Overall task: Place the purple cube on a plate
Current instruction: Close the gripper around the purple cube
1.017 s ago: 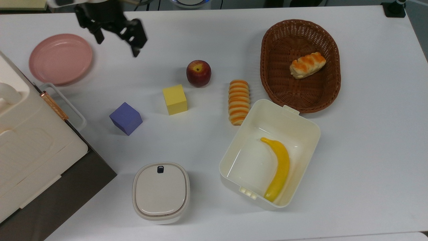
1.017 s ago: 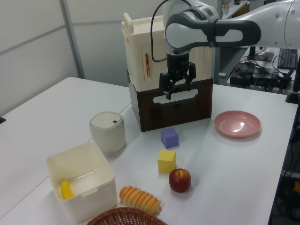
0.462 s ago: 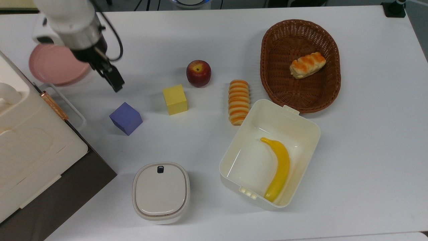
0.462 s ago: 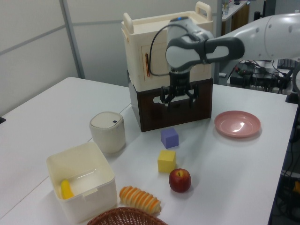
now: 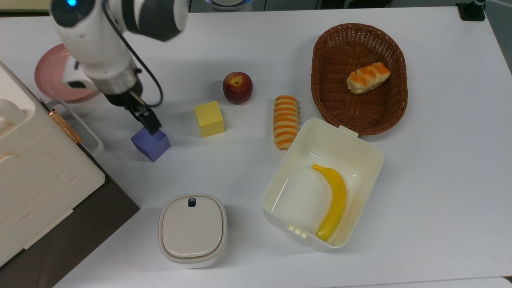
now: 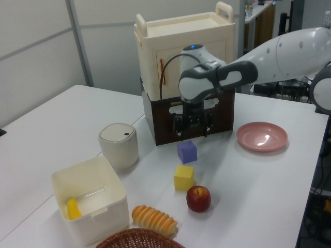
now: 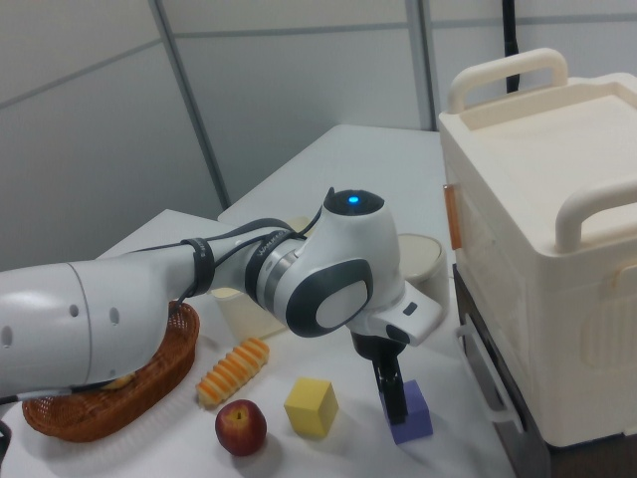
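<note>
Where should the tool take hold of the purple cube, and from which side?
Grip the purple cube across two opposite flat side faces, coming straight down from above. It sits flat, turned diagonal in the top view, free on all sides; the tool hovers just over it.

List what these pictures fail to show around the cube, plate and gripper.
- Plate: the arm covers its right part in the top view.
- Purple cube: a finger hides its near-left side in the right view.
- Gripper: its gap above the cube is unclear in the left view.

hand above purple cube; plate apart
</note>
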`<state>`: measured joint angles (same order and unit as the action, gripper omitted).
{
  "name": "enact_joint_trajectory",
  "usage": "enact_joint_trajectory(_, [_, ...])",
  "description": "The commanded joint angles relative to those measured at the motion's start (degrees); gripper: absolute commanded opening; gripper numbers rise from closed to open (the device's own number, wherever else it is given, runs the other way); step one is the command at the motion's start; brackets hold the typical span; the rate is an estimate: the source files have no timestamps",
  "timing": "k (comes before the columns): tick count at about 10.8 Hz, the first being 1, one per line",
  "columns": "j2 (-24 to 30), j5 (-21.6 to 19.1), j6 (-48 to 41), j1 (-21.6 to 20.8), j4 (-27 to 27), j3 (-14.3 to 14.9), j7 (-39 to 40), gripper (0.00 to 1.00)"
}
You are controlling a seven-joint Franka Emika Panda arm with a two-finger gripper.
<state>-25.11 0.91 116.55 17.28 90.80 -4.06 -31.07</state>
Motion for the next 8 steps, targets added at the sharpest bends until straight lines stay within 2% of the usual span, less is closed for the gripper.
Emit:
enact_joint_trajectory(1, [-1.4, 0.0, 2.5, -1.9, 1.0, 0.3, -1.1, 1.00])
enact_joint_trajectory(3, [-3.1, 0.2, 6.1, -2.5, 1.0, 0.4, -0.8, 1.00])
enact_joint_trajectory(8, [-6.3, 5.7, 7.5, -2.4, 0.8, 0.4, 2.3, 0.98])
